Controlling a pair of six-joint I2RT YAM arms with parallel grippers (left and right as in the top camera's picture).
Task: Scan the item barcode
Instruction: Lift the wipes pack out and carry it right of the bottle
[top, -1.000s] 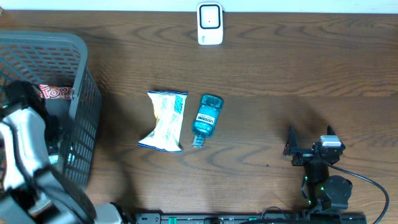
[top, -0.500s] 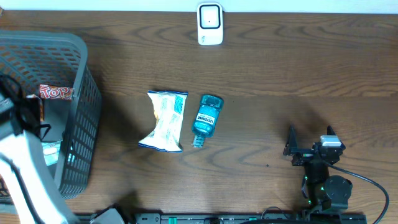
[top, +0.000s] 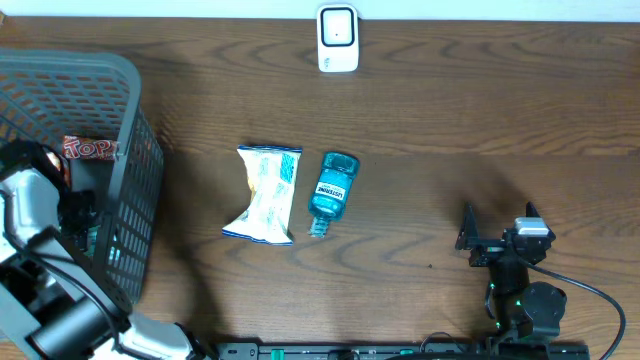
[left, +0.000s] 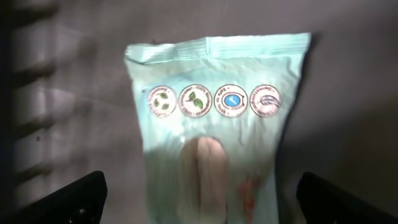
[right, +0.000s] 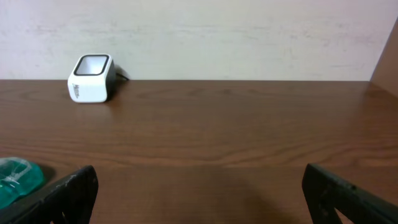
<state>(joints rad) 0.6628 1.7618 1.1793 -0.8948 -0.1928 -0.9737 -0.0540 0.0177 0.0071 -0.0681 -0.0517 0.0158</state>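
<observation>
**Basket and worktop stock, both tools spread**

Grey mesh basket (top: 125, 80), at the worktop's left end. In it you have a pale green pouch (left: 214, 93) lying flat on the floor and a red packet (top: 88, 149) lettered "Top" towards the far side. Your left tool (left: 208, 199) hangs inside the basket over the pouch, fingers spread wide, gripping nothing.

Worktop (top: 450, 120), middle: a white-and-yellow snack bag (top: 265, 193) and a blue mouthwash bottle (top: 330, 188), just beside each other. The white scanner (top: 338, 38) stands at the far edge, well apart from them.

Your right tool (top: 498, 225) sits at the front right, fingers spread, empty.
</observation>
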